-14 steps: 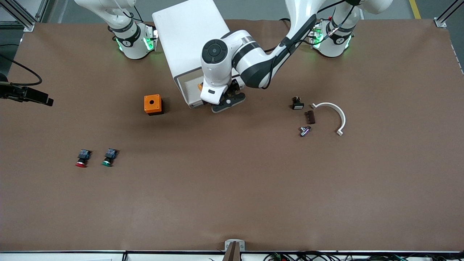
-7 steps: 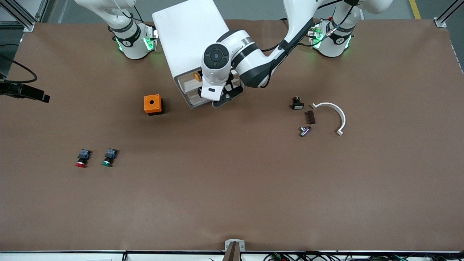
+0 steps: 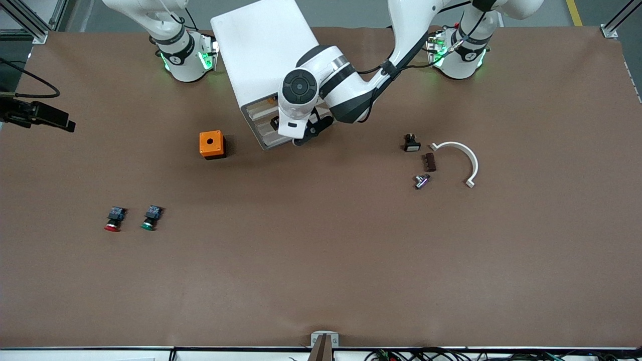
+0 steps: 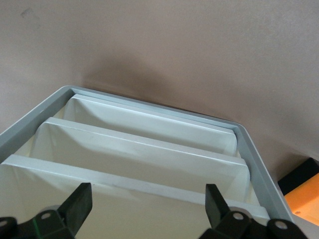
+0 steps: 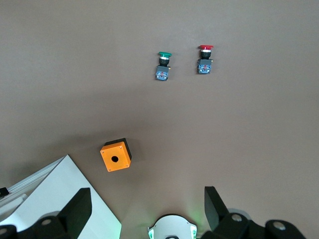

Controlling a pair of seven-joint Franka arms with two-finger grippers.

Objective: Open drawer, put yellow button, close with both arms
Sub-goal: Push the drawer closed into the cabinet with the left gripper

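Observation:
The white cabinet (image 3: 256,50) stands near the arms' bases. Its uppermost drawer (image 3: 258,111) sticks out only slightly. The yellow button (image 3: 272,100) lies in it, showing as a small orange spot under the cabinet top's edge. My left gripper (image 3: 301,136) is at the drawer fronts, mostly hidden under its own wrist. In the left wrist view it (image 4: 148,193) is open and empty, with a cream drawer front (image 4: 144,219) between its fingers. My right gripper (image 5: 147,199) is open and empty, high above its base, and at the left edge of the front view.
An orange box with a hole (image 3: 211,144) stands beside the cabinet toward the right arm's end. Red-capped (image 3: 113,219) and green-capped (image 3: 150,217) buttons lie nearer the front camera. A white curved piece (image 3: 472,156) and small dark parts (image 3: 428,162) lie toward the left arm's end.
The uppermost drawer has slid into the cabinet with the yellow button in it, and my left gripper has moved with it toward the cabinet. The right arm's base has not moved.

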